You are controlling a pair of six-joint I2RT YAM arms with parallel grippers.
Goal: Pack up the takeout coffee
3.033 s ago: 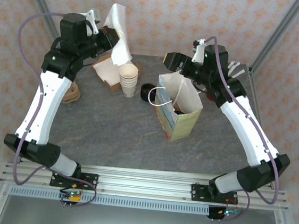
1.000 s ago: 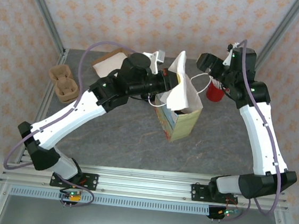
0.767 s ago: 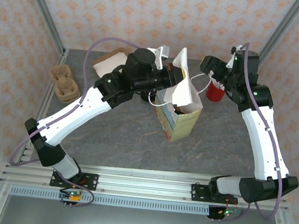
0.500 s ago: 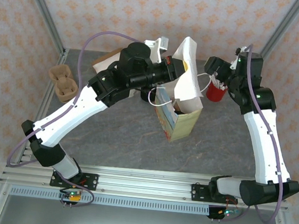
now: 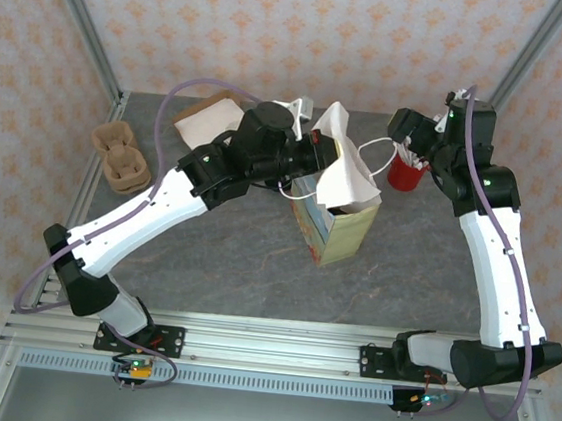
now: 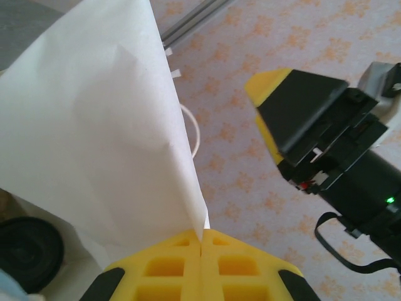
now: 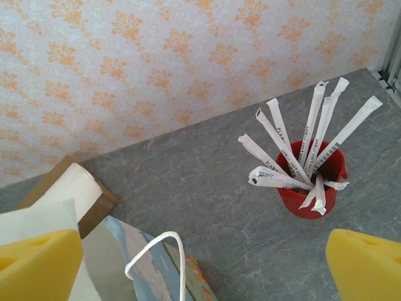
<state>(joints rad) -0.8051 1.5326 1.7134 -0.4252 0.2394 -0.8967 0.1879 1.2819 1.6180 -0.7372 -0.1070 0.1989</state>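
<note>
Yellow fingers (image 6: 166, 271) of the left gripper (image 6: 200, 238) are pressed together in the left wrist view, pinching the bottom edge of a thin white paper napkin (image 6: 94, 138) that rises up and to the left. Beyond it hangs the black right gripper (image 6: 294, 119) with a yellow fingertip against the patterned wall. A round black lid (image 6: 26, 251) lies low at the left. From this view I cannot tell whether it belongs to the coffee.

In the right wrist view, the right gripper (image 7: 200, 251) has its two yellow fingers (image 7: 366, 266) spread wide with nothing between them. Past them stands a red plastic cup (image 7: 313, 185) of white wrapped straws (image 7: 291, 147) on the grey stone-look table (image 7: 207, 182). A white rope handle (image 7: 156, 251) loops up at the lower left, near a brown cardboard napkin box (image 7: 69, 188).

From above, the left gripper (image 5: 325, 153) holds the napkin over the open mouth of the tan paper bag with a blue printed side (image 5: 343, 239). The takeout coffee (image 5: 339, 210) shows as a dark round lid inside that mouth, its cup wall hidden by the bag. The right gripper (image 5: 407, 133) hangs above the red cup, apart from the bag. A brown pulp cup carrier (image 5: 121, 154) sits at the far left.

Three seconds ago the left arm held the napkin over the napkin box at the left and the right gripper was at the bag's mouth. Half a second ago the napkin stood a little higher over the bag, and the right arm has barely shifted since.
</note>
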